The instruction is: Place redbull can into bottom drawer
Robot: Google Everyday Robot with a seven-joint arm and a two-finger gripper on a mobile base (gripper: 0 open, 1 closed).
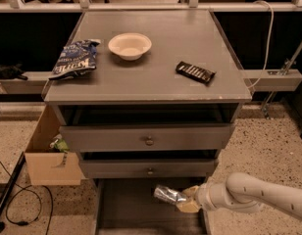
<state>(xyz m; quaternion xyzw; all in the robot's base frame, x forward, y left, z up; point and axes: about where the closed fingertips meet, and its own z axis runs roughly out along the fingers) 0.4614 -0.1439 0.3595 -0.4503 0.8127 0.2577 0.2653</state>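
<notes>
Three grey drawers sit stacked below a flat, matte cabinet top (161, 82). The middle drawer (190, 137) and the one above it each carry a small round knob. The bottom drawer (126, 209) is pulled out at the lower centre of the frame, a wide shallow tray with a dark, smooth floor.

Over that tray, at lower centre right, the gripper (186, 199) pinches one end of the redbull can (168, 195) between its tan fingers (190, 207). The slim, shiny silver can lies tilted, pointing left just above the drawer floor. The rounded white arm (259, 195) enters from the lower right.

On the top lie a round white bowl (130, 45), a crinkled blue chip bag (75, 58) at left and a flat dark candy bar (195, 72) at right. An open cardboard box (45, 165) stands on the speckled floor at left.
</notes>
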